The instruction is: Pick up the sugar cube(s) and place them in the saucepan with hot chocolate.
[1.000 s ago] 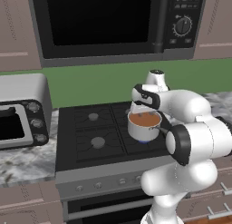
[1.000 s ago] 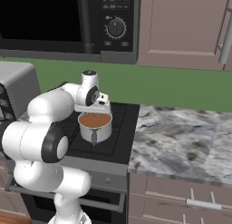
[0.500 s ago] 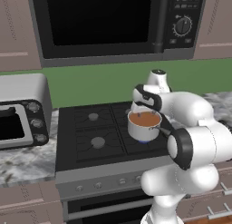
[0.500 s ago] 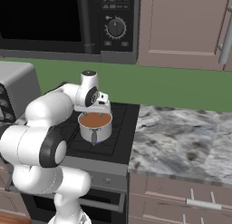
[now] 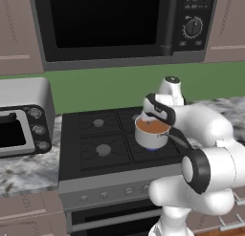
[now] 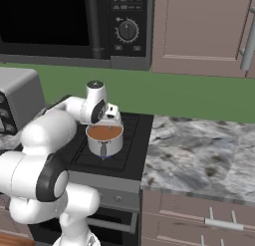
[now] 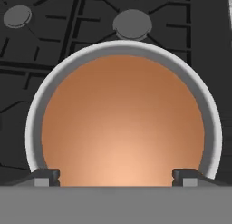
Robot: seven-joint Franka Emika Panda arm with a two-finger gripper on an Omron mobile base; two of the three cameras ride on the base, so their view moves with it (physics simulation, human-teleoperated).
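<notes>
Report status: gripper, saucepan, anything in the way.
Gripper open, empty, directly above the saucepan. Saucepan on the stove, brown liquid inside, no cube visible on the surface. Nothing in the way.

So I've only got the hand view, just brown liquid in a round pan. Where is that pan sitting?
Observer: The saucepan with hot chocolate sits on the front right burner of the black stove, by the marble counter.
Operator: Which way is its handle pointing?
Observer: Its dark handle points toward the stove's front edge, at the robot.
Operator: And where is the gripper relative to it?
Observer: The gripper hangs just above the pan's middle, jaws open, nothing between them.
Operator: What's above the stove?
Observer: A black microwave with a round dial.
</notes>
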